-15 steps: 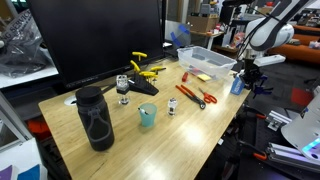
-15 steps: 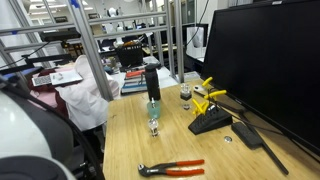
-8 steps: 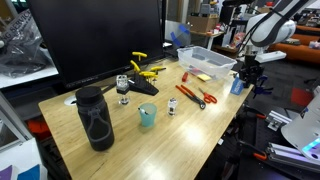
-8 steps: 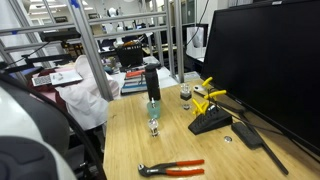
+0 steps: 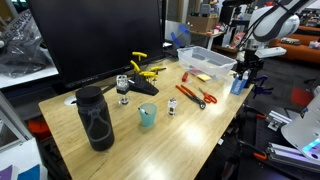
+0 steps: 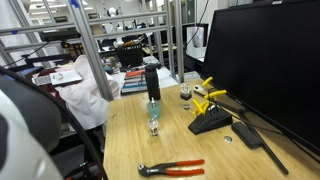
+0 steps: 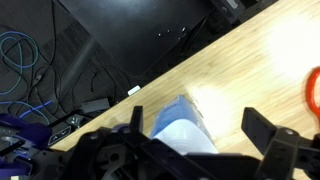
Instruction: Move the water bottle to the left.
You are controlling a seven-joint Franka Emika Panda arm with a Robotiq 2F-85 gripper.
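The water bottle (image 5: 238, 84), slim and translucent blue with a pale cap, stands upright at the table's edge beside the clear bin. My gripper (image 5: 246, 71) hovers just above its top. In the wrist view the bottle (image 7: 178, 128) shows from above between my spread fingers (image 7: 262, 130), closer to the left finger and apart from the right one. My gripper (image 7: 194, 120) is open and grips nothing. The bottle does not show in an exterior view where the arm's white blur (image 6: 25, 120) fills the near side.
On the wooden table (image 5: 200, 125) are a clear bin (image 5: 207, 62), red pliers (image 5: 191, 95), a teal cup (image 5: 147, 115), a large black bottle (image 5: 95, 118), yellow hex keys (image 5: 143, 68) and a big monitor (image 5: 95, 40). Cables lie on the floor beyond the table edge (image 7: 30, 80).
The jaws have spread from nearly shut to wide open, and the water bottle stays upright in place. The arm has moved a little up and sideways.
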